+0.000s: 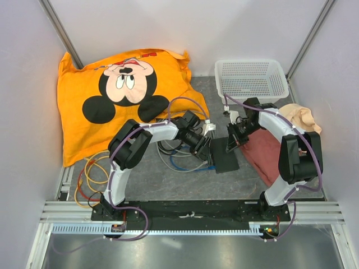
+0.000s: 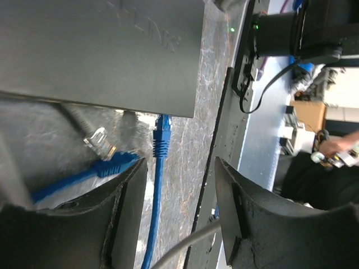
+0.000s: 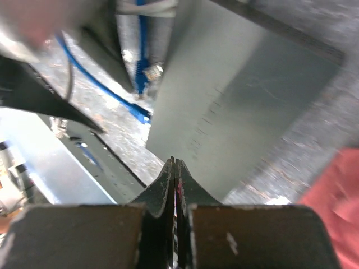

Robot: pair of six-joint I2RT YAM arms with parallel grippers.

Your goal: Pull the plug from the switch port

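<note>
Switch: flat matte-black box, lying flat on table. Blue plug in its edge port.

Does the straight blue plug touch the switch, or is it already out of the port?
Touching. The left wrist view shows the straight blue plug with its tip sunk into the narrow edge of the switch; no gap shows.

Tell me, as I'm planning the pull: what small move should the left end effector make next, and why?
Probably advance the left end effector until its open jaws straddle the blue cable plug seated in the flat matte-black switch box; they stand short of it.
</note>
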